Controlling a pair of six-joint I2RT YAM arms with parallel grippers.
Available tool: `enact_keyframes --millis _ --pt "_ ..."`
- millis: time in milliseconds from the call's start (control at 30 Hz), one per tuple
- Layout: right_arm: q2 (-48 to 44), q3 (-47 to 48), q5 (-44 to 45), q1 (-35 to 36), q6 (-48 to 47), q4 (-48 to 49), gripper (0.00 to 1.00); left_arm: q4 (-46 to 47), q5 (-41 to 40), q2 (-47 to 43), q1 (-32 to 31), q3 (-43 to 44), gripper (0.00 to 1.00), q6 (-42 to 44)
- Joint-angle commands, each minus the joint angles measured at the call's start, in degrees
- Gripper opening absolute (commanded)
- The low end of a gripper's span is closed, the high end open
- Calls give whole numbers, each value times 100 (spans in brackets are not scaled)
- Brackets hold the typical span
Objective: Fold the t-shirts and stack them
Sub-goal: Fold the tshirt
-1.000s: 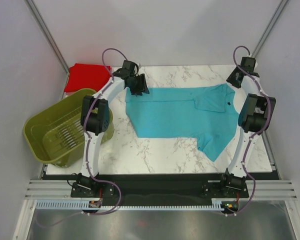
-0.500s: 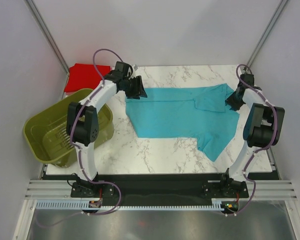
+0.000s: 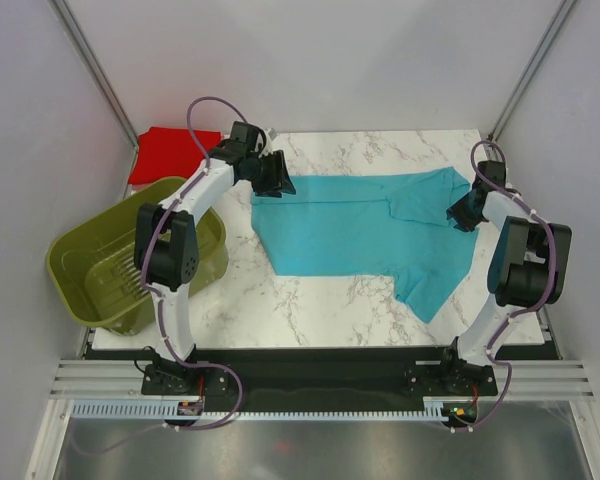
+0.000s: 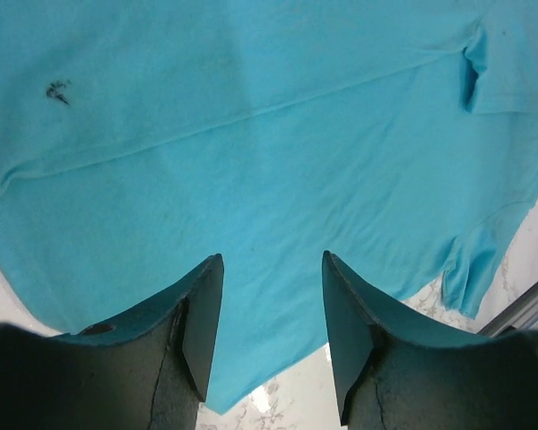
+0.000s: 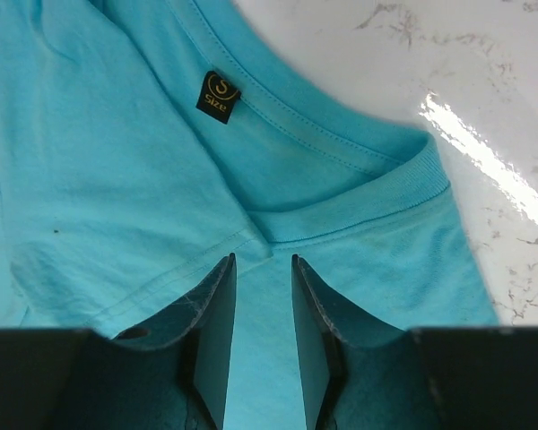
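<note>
Compared with a second ago, only the right arm has come down to the turquoise t-shirt (image 3: 360, 225), which lies spread flat on the marble table (image 3: 310, 300), to the right of the olive-green basket (image 3: 75, 290).

The left gripper (image 3: 278, 180) now hangs over the shirt's corner nearest to the basket. Its jaws stand well apart and hold nothing.

The right gripper (image 3: 460, 215), on the shirt's end far from the basket, has dropped from a raised pose down to the neck opening. Its jaws are narrower than before, but a gap remains and only flat cloth shows through it, so I judge nothing is pinched yet.

The red t-shirt (image 3: 170, 155) rests folded just behind the basket, as before.

This probably means the fold of the turquoise one is about to begin, with both ends to be grasped first.
</note>
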Motion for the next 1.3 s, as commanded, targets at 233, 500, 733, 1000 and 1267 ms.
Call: enact_keyframes --millis 233,500,733,1000,1267 --pt "-73 86 -37 90 216 386 39 69 -518 1090 36 952 55 161" --pt "155 104 25 240 295 421 39 69 -808 1592 80 1163 55 108" --pt "138 43 270 275 251 421 38 69 -870 1821 106 1260 54 99" --pt "41 -37 420 275 137 395 39 69 -764 1952 141 1163 54 99" --pt "129 -46 482 275 110 395 40 69 -747 1996 141 1119 53 99"
